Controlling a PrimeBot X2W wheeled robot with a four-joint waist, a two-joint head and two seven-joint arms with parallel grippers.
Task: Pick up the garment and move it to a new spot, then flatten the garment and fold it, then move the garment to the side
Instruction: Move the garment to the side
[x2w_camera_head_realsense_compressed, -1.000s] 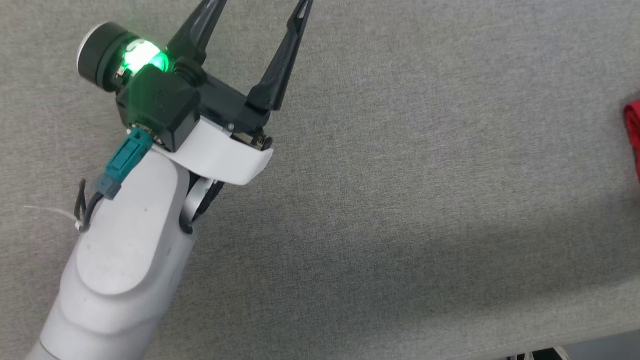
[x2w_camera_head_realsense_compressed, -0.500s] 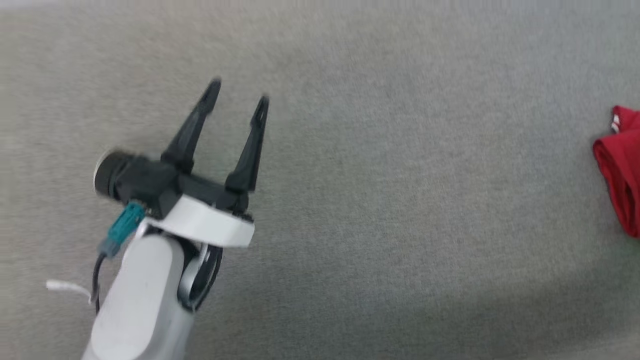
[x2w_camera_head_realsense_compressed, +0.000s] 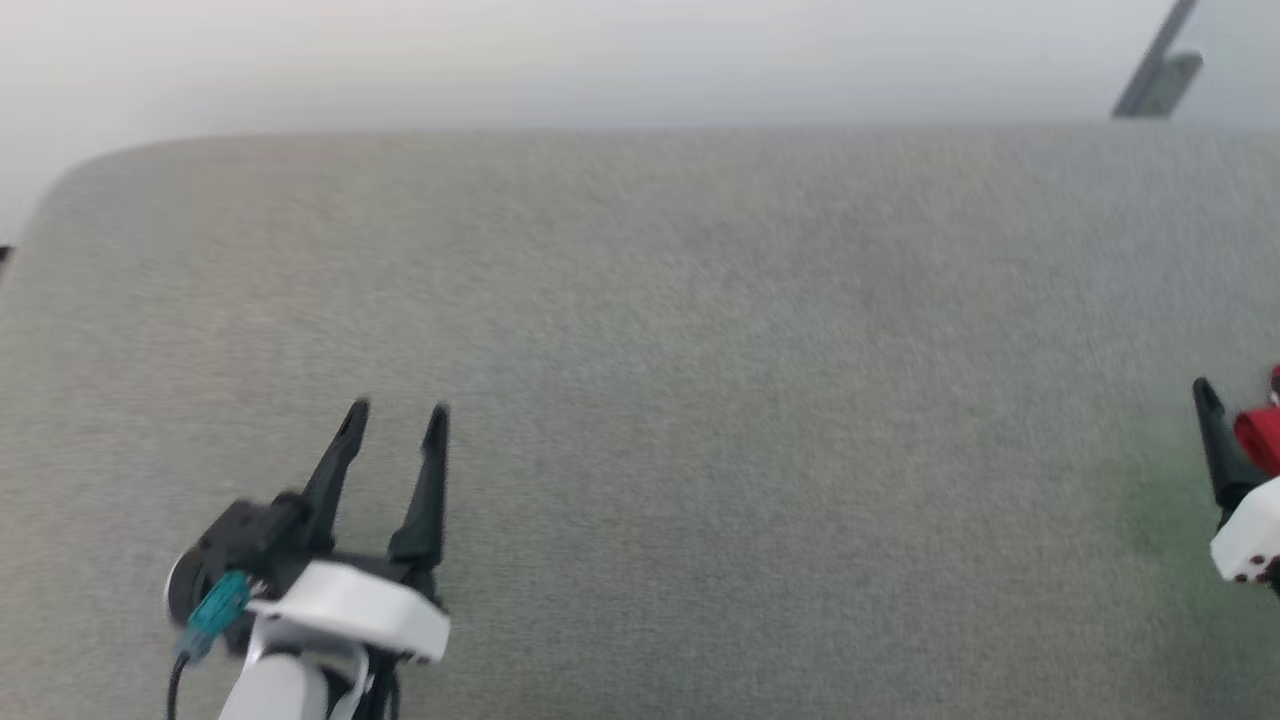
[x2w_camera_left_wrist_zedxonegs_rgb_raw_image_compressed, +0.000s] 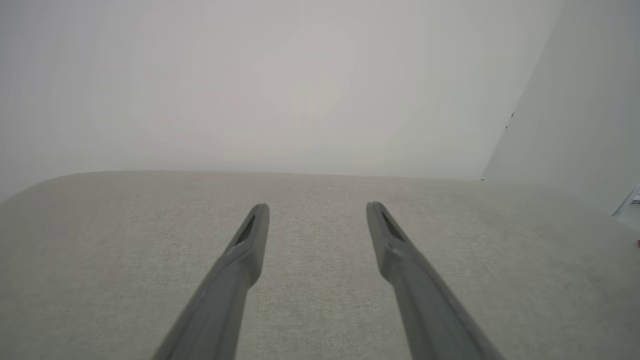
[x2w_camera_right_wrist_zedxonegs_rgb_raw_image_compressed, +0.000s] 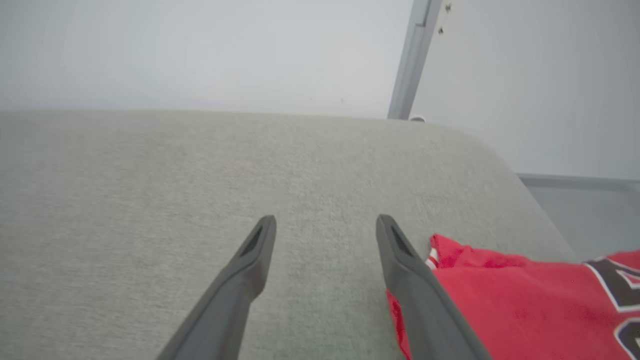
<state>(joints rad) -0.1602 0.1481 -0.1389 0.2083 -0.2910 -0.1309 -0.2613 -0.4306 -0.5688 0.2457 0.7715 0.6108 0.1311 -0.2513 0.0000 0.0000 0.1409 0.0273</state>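
Observation:
The garment (x2w_camera_right_wrist_zedxonegs_rgb_raw_image_compressed: 505, 300) is red cloth with black white-outlined lettering, lying bunched on the grey table just right of my right gripper (x2w_camera_right_wrist_zedxonegs_rgb_raw_image_compressed: 325, 220). That gripper stands open over bare table, its right finger (x2w_camera_right_wrist_zedxonegs_rgb_raw_image_compressed: 425, 300) held above the table and overlapping the cloth's edge in its wrist view, with nothing between the fingers. In the head view a scrap of the garment (x2w_camera_head_realsense_compressed: 1260, 440) shows at the right edge behind one dark finger (x2w_camera_head_realsense_compressed: 1215, 445) of that gripper. My left gripper (x2w_camera_head_realsense_compressed: 397, 415) is at the lower left, open and holding nothing; in its wrist view it (x2w_camera_left_wrist_zedxonegs_rgb_raw_image_compressed: 316, 207) hangs over bare grey fabric.
The grey fabric-covered table (x2w_camera_head_realsense_compressed: 640, 300) has rounded far corners and its far edge (x2w_camera_head_realsense_compressed: 600, 135) meets a pale wall. A grey metal post (x2w_camera_right_wrist_zedxonegs_rgb_raw_image_compressed: 415, 60) stands behind the far right corner. The table's right edge (x2w_camera_right_wrist_zedxonegs_rgb_raw_image_compressed: 530, 195) drops off near the garment.
The head camera has tilted up, bringing the table's far edge and the wall into view. The right gripper's finger has come into the head view beside the garment.

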